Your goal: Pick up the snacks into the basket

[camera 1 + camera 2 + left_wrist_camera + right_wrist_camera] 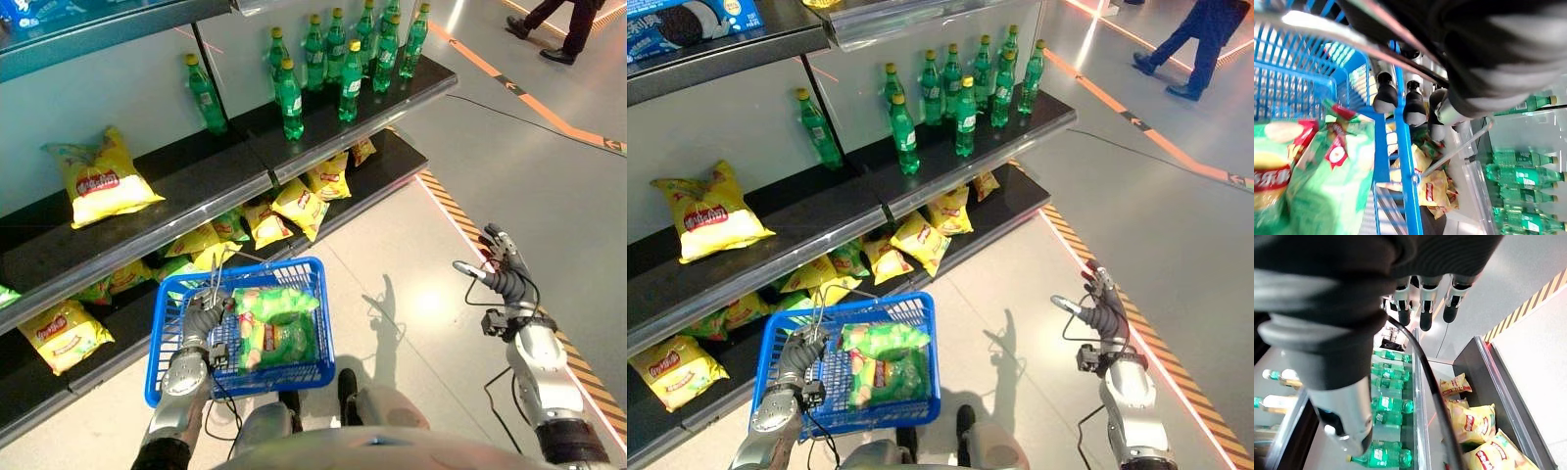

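Observation:
A blue plastic basket (167,323) hangs in front of the shelves, and my left hand (201,318) is shut on its metal handle (217,279). In the left wrist view the fingers (1411,105) curl round that handle (1352,36). Two green snack bags (269,323) lie inside the basket, also seen as snack bags (1298,166) from close up. Yellow snack bags (299,206) lie on the bottom shelf, and one yellow bag (98,181) stands on the middle shelf. My right hand (500,269) hovers open over the floor at the right, holding nothing, well away from the shelves.
Green bottles (343,59) stand in rows on the middle shelf (323,127). More yellow bags (59,333) lie at the lower left. A black-and-yellow striped line (451,211) crosses the floor. A person's legs (558,29) walk at the far right.

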Controlling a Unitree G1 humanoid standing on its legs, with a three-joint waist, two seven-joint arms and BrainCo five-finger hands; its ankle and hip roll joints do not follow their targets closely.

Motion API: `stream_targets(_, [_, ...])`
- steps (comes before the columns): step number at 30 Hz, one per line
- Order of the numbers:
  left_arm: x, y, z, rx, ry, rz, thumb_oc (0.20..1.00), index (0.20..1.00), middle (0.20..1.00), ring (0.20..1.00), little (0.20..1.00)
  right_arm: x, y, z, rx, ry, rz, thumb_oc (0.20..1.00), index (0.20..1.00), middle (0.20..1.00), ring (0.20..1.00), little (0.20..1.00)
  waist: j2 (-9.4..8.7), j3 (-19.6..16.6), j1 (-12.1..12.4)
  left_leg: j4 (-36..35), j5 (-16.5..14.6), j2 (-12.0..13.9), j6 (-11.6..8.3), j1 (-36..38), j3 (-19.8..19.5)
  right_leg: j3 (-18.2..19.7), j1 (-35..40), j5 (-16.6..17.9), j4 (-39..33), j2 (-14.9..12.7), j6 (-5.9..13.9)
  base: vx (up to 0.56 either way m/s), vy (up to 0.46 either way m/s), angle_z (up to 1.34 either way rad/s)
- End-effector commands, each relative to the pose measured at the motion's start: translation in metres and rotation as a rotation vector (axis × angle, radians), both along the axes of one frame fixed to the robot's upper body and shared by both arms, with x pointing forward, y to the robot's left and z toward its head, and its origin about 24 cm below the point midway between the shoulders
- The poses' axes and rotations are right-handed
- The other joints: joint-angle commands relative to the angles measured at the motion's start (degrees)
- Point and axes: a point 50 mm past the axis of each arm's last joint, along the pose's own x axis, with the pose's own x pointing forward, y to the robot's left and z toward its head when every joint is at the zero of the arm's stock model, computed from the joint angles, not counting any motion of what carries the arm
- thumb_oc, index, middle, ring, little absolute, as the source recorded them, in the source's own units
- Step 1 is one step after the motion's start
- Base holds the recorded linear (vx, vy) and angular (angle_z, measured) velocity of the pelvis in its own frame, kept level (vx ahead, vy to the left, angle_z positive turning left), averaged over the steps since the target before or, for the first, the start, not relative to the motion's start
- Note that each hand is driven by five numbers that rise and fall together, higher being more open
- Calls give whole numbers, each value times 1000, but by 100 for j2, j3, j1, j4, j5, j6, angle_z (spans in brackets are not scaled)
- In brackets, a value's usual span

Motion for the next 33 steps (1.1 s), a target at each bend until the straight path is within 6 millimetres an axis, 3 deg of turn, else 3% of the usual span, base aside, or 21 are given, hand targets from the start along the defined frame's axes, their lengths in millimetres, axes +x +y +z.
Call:
stream_targets(1, [32, 19, 68, 145, -335, -38, 200, 200, 200, 200, 200, 18, 10, 21, -33, -123, 32, 1000, 1000, 1000, 1000, 1000, -168, -74, 13, 410, -384, -90, 25, -64, -90, 289, 191, 691, 778, -91, 337, 174, 22, 72])
stream_targets(4, [34, 19, 71, 145, -354, -32, 200, 200, 200, 200, 200, 24, 8, 27, -46, -143, 19, 1000, 1000, 1000, 1000, 1000, -160, -75, -33, 238, -396, -151, -57, 95, -342, 426, 21, 468, -217, -189, 191, 193, -45, 32])
stream_targets(5, [35, 19, 72, 135, -362, -25, 200, 200, 200, 200, 200, 27, 8, 27, -53, -141, 19, 1000, 1000, 1000, 1000, 1000, -134, -85, -42, 170, -426, -156, -127, 140, -452, 466, 20, 400, -961, -299, 175, 200, -133, 27])
stream_targets(8, [38, 16, 74, 123, -370, -34, 200, 200, 200, 200, 200, 26, 4, 31, -95, -139, 16, 1000, 1000, 1000, 1000, 1000, -183, -93, -142, 32, -536, -164, -284, 345, -707, 1041, -40, 775, -2032, -450, 368, 219, -170, 44])
stream_targets(9, [39, 14, 73, 112, -370, -42, 200, 200, 200, 200, 200, 24, 2, 31, -103, -137, 10, 1000, 1000, 1000, 1000, 1000, -242, -143, -85, 111, -609, -198, -323, 313, -784, 1044, 102, 702, -2170, -469, 367, 154, -221, 66])
stream_targets(11, [38, 10, 71, 94, -370, -42, 200, 200, 200, 200, 200, 27, 1, 35, -114, -150, 14, 1000, 1000, 1000, 1000, 1000, -309, -171, -28, 248, -696, -216, -361, 224, -888, 940, 147, 722, -2133, -495, 325, 106, -257, 98])
stream_targets(15, [41, 1, 72, 68, -383, -91, 200, 200, 200, 200, 200, 32, -8, 45, -151, -172, -4, 1000, 1000, 1000, 1000, 1000, -247, -139, 36, 439, -615, -29, -524, 9, -1218, 702, 156, 533, -1887, -354, 188, 89, -291, 88])
stream_targets(21, [46, -10, 77, 2, -408, -135, 200, 200, 200, 200, 200, 62, -15, 74, -209, -245, -35, 1000, 1000, 1000, 1000, 1000, 32, 6, 179, 202, -333, 213, -631, -243, -1664, 352, -31, 297, -1618, -250, 54, -11, -174, 64])
stream_targets(28, [46, -16, 83, -16, -431, -182, 200, 200, 200, 200, 200, 91, -9, 110, -282, -337, -36, 1000, 1000, 1000, 1000, 1000, 230, 193, 390, -22, -113, 238, -662, -437, -1962, 91, -379, -25, -1010, -352, -26, -25, -70, 31])
stream_targets(33, [45, -20, 84, -30, -435, -197, 200, 200, 200, 200, 200, 95, -12, 115, -317, -331, -49, 1000, 1000, 1000, 1000, 1000, 280, 217, 446, -138, -64, 203, -671, -411, -2082, -32, -377, -124, -873, -458, -17, 10, -15, 23])
